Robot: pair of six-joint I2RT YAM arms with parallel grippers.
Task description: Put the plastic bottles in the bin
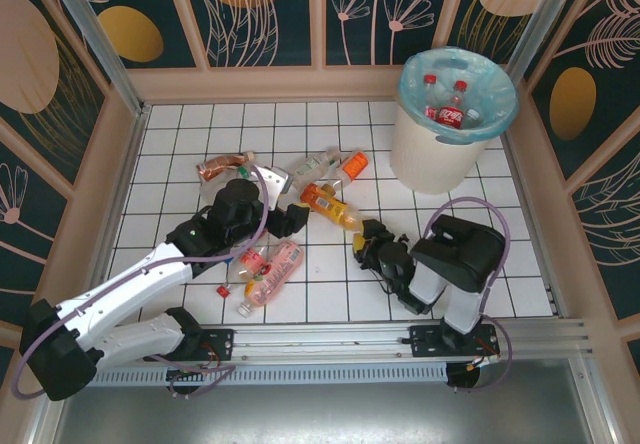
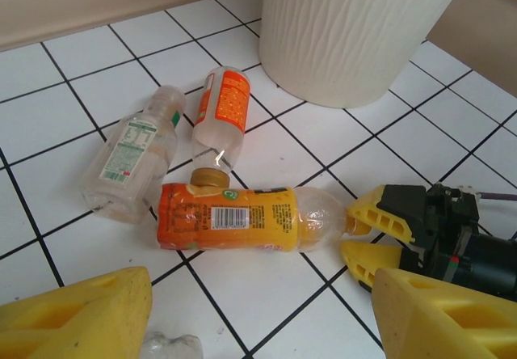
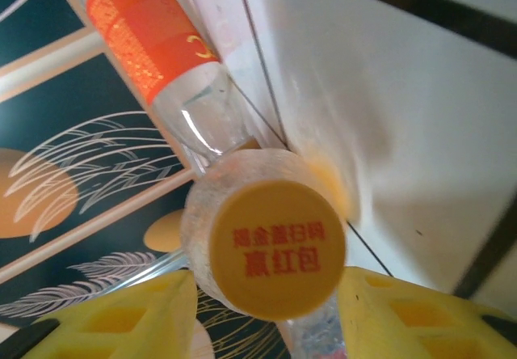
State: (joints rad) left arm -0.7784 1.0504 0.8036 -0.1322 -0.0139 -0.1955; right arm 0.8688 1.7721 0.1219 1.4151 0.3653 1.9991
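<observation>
Brackets the yellow cap [image 3: 277,248] of the orange bottle [image 2: 234,217] with the right pincer [image 2: 355,231], pads close on both sides; cannot tell whether truly clamped yet. Lies flat on the tiles [image 2: 323,149], apart from the bin [image 1: 425,159], just beside two clear bottles [image 2: 133,153]. Holds the left pincer [image 2: 262,286] spread wide and empty, close behind. Could slip off the smooth round cap on lifting. Could swing from an end hold and drop short of the rim. Might also bump the left pincer or scatter the neighbouring bottles.
</observation>
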